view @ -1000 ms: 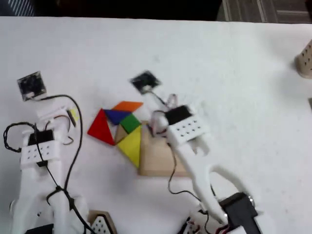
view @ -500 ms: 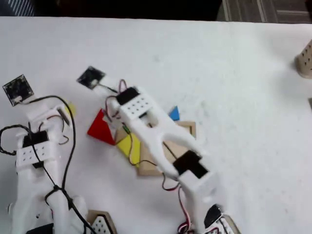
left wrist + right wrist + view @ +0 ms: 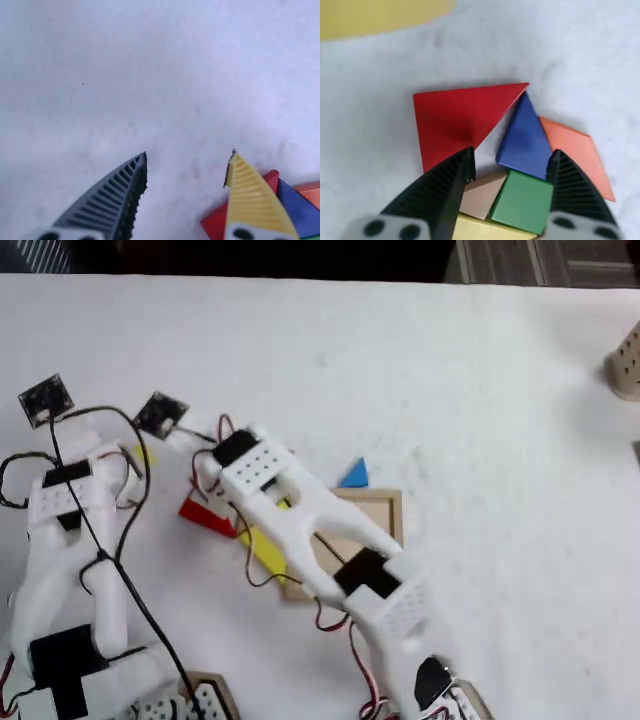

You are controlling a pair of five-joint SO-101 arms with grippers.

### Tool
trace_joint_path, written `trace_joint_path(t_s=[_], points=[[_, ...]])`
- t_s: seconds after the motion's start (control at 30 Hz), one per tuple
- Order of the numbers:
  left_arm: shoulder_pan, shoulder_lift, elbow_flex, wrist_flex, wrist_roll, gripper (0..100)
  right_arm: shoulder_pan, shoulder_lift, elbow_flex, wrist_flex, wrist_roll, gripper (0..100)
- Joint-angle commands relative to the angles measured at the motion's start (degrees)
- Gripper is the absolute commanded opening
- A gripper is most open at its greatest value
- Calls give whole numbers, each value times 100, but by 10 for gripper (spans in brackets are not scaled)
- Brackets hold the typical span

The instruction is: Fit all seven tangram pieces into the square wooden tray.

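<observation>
The square wooden tray (image 3: 392, 502) lies mid-table, partly under my right arm. A small light-blue triangle (image 3: 352, 475) rests at its far edge. Left of the tray, a red triangle (image 3: 203, 515) and a yellow triangle (image 3: 262, 550) show beside the arm. My right gripper (image 3: 511, 151) hangs open over the cluster: red triangle (image 3: 460, 117), blue triangle (image 3: 522, 137), orange parallelogram (image 3: 576, 155), green square (image 3: 522, 202) and a tan piece (image 3: 480, 196). My left gripper (image 3: 189, 154) stands open just left of the cluster, its yellow finger (image 3: 250, 192) beside the red triangle (image 3: 220, 225).
Cables trail from both arms across the table's left part. A tan perforated object (image 3: 626, 362) stands at the far right edge. Open white table (image 3: 450, 370) spreads behind and to the right of the tray.
My right arm has swung left from over the tray to above the cluster, uncovering the light-blue triangle. My left arm has shifted a little farther back.
</observation>
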Motion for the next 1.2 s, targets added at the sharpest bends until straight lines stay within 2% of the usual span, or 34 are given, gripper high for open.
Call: trace_joint_path(t_s=[0.0,0.17,0.63,0.87,0.97,1.17], points=[[48,4,-299,35,26,277,31,198,-220,-66,123,230],[-31,4,-308,35,18,278,48,549,-264,-110,607,230],[-180,4,-316,44,18,278,171,541,-264,-505,695,231],[-180,4,-316,44,18,278,549,549,-264,-303,1011,358],[-180,4,-325,44,18,278,532,549,-255,-224,1046,319],[-180,4,-334,44,18,278,479,558,-229,-110,1442,149]])
